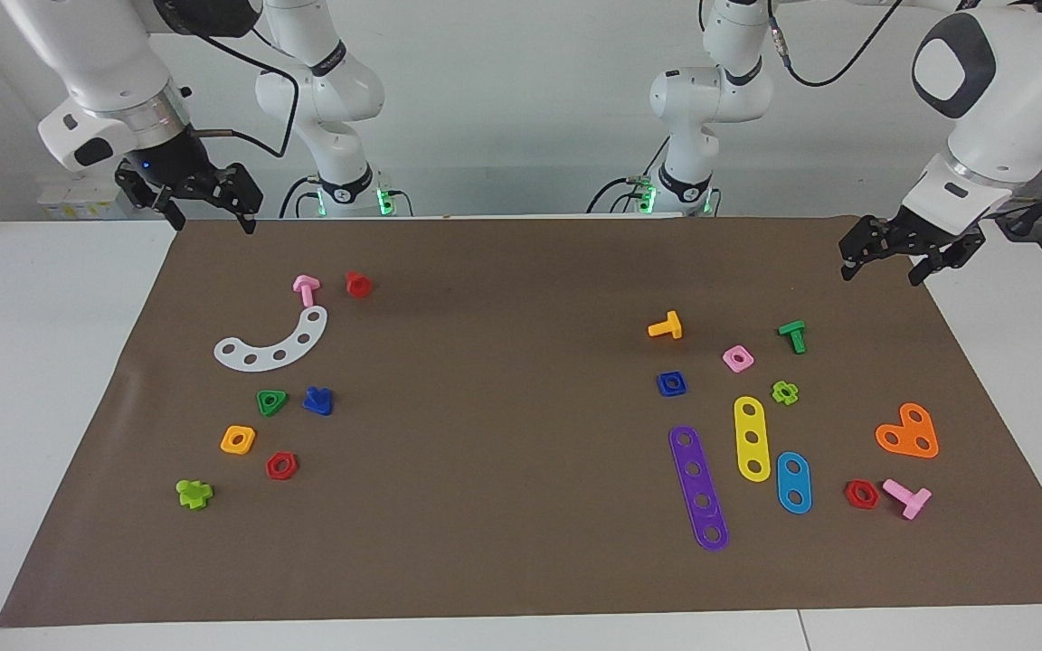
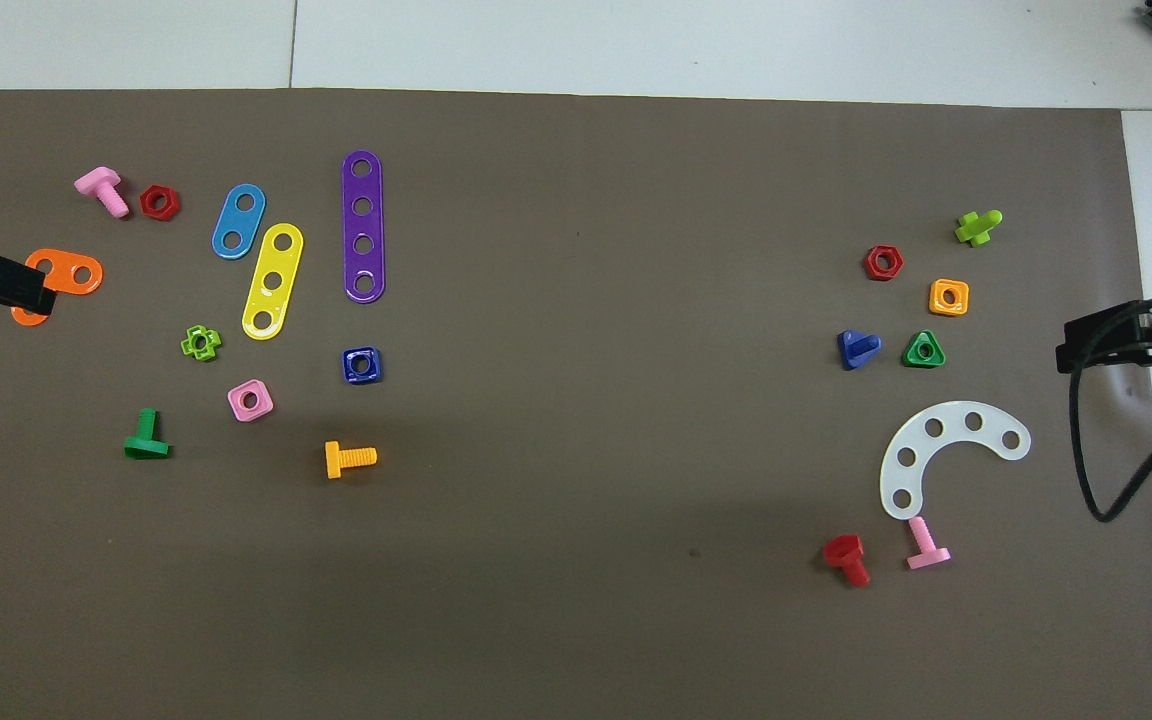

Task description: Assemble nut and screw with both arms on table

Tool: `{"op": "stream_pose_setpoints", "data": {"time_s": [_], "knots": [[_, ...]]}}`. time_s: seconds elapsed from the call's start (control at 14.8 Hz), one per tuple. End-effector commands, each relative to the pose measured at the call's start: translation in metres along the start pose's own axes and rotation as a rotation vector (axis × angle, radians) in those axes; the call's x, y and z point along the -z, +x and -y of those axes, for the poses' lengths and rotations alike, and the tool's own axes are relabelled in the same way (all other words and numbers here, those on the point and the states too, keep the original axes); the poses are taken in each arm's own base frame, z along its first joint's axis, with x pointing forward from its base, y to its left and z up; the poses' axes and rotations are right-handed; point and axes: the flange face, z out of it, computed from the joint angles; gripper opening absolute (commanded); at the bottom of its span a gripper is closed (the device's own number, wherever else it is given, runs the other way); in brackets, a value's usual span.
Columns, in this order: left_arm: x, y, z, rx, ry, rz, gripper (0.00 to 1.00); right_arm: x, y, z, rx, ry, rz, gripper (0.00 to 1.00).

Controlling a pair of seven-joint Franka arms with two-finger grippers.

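The nut (image 1: 671, 383) is lying flat on the tabletop (image 1: 521, 542) toward the left arm's end, just beside the purple strip (image 1: 698, 487) and nearer the robots than it, while the screw (image 1: 318, 400) is sitting well apart toward the right arm's end, beside the green triangular nut (image 1: 271, 402). The left tool (image 1: 910, 262) is hanging with fingers spread wide over the mat's edge, holding nothing. The right tool (image 1: 204, 210) is hanging equally wide and empty over its own corner.

On the mat (image 1: 521, 542) lay seven bolts, seven nuts, three straight strips, one white curved strip (image 1: 273, 344) and one orange heart plate (image 1: 908, 432). Two grippers hung above.
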Motion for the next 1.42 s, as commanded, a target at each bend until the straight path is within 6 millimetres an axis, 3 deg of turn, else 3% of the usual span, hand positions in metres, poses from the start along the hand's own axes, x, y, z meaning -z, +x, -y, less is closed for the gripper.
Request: {"op": "stream_pose_setpoints", "data": {"time_s": [0.0,0.68,0.95,1.35], "knots": [[0.002,-0.008,0.002,-0.012,0.019,-0.010,1.00,0.000,-0.008,-0.002,0.003,0.013,0.001,1.00],[0.001,-0.008,0.002,-0.012,0.019,-0.009,1.00,-0.002,-0.009,0.000,0.003,0.013,-0.002,1.00],[0.001,-0.008,0.002,-0.012,0.019,-0.009,1.00,-0.018,-0.003,0.000,0.005,0.020,-0.038,1.00],[0.001,-0.008,0.002,-0.012,0.019,-0.009,1.00,-0.082,0.014,0.007,0.042,0.046,-0.082,1.00]]}}
